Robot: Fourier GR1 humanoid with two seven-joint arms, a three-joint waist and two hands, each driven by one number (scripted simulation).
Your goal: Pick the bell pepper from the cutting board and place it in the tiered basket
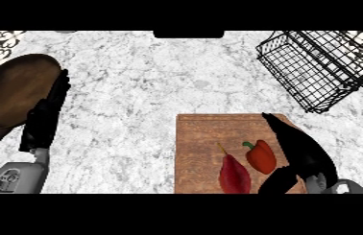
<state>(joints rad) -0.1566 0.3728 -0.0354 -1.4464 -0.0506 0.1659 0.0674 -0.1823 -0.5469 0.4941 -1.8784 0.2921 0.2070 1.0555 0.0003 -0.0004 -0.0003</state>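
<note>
Head view: my right hand (pixel 305 155) is spread open, pepper (pixel 261 156) on the board (pixel 202 133) just left of its fingers (pixel 282 128), above the thumb, so I'd curl round it alone, avoiding the chili (pixel 234 175).

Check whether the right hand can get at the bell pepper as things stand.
Probably yes: the right hand is open right beside the bell pepper on the cutting board, nothing between them. The darker red vegetable lies on the pepper's other side, away from the hand.
</note>
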